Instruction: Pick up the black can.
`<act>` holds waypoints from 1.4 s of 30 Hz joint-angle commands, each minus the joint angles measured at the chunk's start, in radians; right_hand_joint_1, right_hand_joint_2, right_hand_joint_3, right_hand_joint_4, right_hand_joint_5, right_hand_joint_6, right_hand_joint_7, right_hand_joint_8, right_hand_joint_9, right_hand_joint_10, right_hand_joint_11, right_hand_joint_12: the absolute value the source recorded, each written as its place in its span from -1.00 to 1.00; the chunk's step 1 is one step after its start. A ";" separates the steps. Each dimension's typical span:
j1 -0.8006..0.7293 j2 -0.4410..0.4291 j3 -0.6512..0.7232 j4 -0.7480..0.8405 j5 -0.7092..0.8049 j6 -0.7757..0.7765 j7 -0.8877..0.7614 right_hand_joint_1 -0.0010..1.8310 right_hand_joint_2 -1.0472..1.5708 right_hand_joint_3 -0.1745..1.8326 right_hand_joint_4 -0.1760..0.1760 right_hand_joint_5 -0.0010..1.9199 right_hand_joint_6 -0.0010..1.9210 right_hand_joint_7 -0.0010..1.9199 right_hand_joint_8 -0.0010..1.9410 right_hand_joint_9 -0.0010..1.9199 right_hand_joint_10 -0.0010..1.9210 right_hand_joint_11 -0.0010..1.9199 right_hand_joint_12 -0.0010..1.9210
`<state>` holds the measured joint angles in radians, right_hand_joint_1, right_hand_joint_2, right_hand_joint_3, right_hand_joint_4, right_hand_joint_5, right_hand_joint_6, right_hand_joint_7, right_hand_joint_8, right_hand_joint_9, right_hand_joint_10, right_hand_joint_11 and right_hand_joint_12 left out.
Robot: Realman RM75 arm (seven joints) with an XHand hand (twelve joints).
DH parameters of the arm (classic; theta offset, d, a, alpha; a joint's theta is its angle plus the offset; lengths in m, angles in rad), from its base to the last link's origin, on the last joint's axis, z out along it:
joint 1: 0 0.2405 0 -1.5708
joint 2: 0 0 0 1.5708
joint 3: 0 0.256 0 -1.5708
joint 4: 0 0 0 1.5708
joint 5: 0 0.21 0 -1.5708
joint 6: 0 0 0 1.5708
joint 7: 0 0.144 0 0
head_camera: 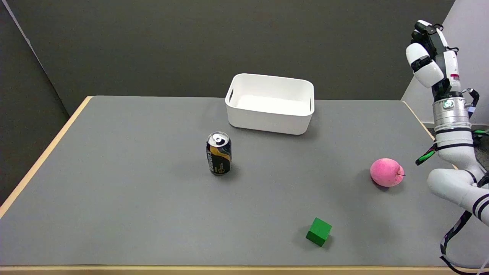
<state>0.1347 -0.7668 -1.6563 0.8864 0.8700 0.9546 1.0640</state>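
The black can (219,153), with gold markings and a silver top, stands upright near the middle of the grey table (114,198). My right hand (429,55) is raised in the air at the far right, beyond the table's right edge and well away from the can. It holds nothing and its fingers point upward, apart. Nothing touches the can.
A white bin (270,103) sits behind the can toward the back of the table. A pink peach (386,172) lies near the right edge, close to my right arm (454,152). A green cube (318,231) rests near the front edge.
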 commanded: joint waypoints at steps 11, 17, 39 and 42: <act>0.010 0.013 -0.111 0.093 -0.020 -0.026 0.117 -0.69 0.32 0.17 0.50 -0.76 -0.50 -0.64 -0.58 -0.71 -0.28 -0.83 0.23; -0.052 -0.027 -0.144 0.272 0.005 -0.066 0.108 -0.69 0.32 0.17 0.50 -0.76 -0.49 -0.64 -0.57 -0.71 -0.28 -0.83 0.24; -0.031 -0.202 -0.463 0.545 -0.147 -0.124 0.019 -0.77 0.31 0.16 0.29 -0.85 -0.58 -0.75 -0.68 -0.84 -0.34 -0.96 0.12; -0.017 -0.236 -0.466 0.545 -0.164 -0.163 0.015 -0.79 0.31 0.16 0.25 -0.87 -0.60 -0.77 -0.69 -0.86 -0.35 -0.98 0.10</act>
<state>0.1030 -0.8796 -1.9632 1.2923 0.8253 0.8735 1.1009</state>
